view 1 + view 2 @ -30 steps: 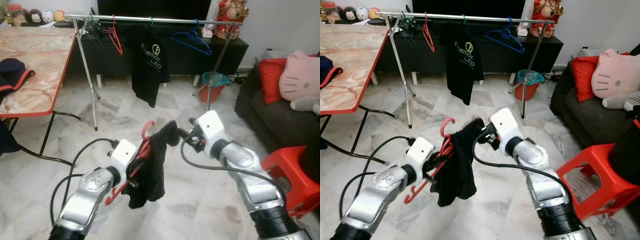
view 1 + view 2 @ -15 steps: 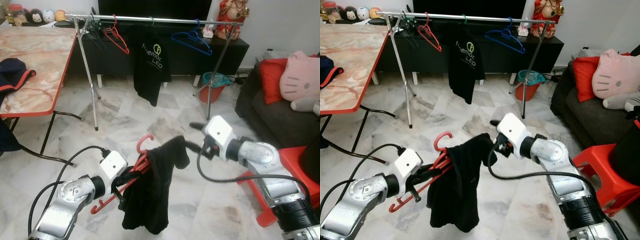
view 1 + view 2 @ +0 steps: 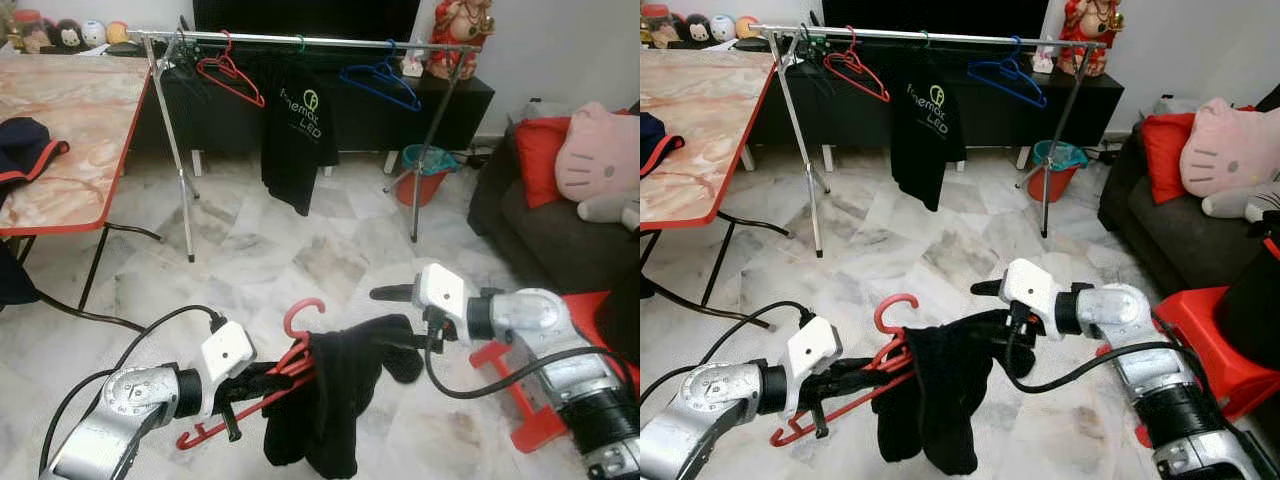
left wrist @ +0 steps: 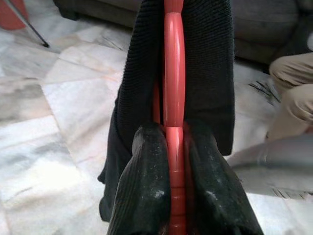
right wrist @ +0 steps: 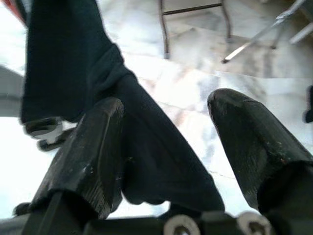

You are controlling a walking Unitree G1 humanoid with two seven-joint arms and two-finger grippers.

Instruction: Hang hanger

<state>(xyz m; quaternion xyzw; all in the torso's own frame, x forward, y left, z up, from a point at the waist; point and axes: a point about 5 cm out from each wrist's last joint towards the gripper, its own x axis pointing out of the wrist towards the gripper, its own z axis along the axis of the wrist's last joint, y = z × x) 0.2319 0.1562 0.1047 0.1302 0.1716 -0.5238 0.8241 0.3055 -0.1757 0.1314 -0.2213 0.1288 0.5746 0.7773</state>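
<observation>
1. My left end effector (image 4: 175,161) is clamped on the red hanger (image 3: 292,358), both black fingers (image 4: 144,186) pressed against its bar, high above the marble floor (image 3: 300,250).
2. A black garment (image 3: 335,400) is draped over that hanger and hangs down in folds below it; the hanger's hook (image 3: 303,310) points upward.
3. My right end effector (image 5: 166,147) is spread apart, with a fold of the black garment lying between its fingers against one finger (image 5: 88,156); it sits at the garment's right end.
4. Beyond both arms stands a metal clothes rail (image 3: 300,40) carrying a second red hanger (image 3: 228,78), a black printed T-shirt (image 3: 298,135) and a blue hanger (image 3: 382,80), well apart from the hanger I hold.
5. A marble-patterned tabletop (image 3: 70,130) with a red edge stands to the left; a dark sofa (image 3: 520,210) with a red cushion (image 3: 542,150) and a pink plush (image 3: 598,150) sits to the right, a red stool (image 3: 545,400) near my right arm.
</observation>
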